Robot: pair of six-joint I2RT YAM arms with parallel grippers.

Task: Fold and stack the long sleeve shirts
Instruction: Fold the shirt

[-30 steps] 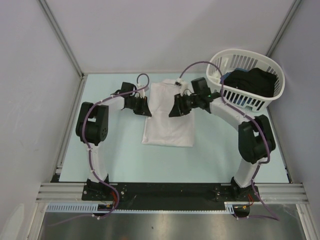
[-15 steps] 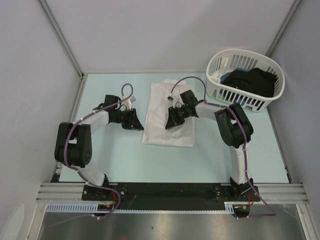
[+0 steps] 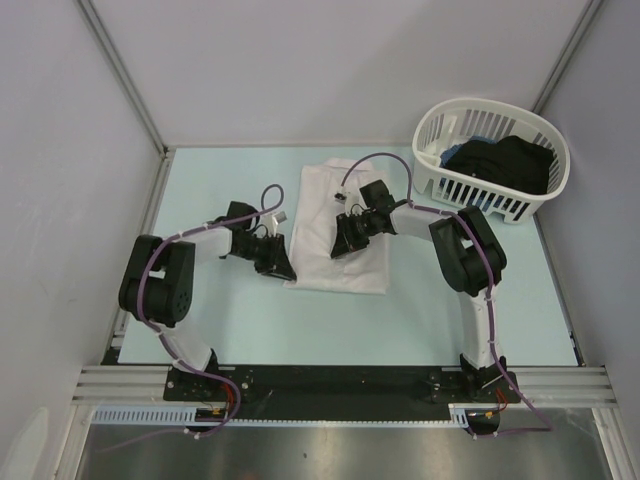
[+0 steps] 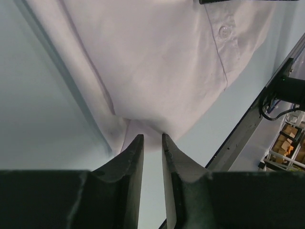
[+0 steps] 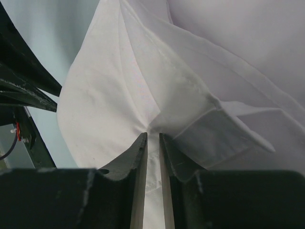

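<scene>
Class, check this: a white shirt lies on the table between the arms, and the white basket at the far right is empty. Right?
No: the basket holds dark clothes, as the top external view shows. The rest, about the white shirt, holds.

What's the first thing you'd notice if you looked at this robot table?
A big white shirt lies in the middle of the table, and both black grippers are at it: the left gripper empty at its near left corner, the right gripper pinching it on top. At the far right stands a white basket holding dark clothes.
</scene>
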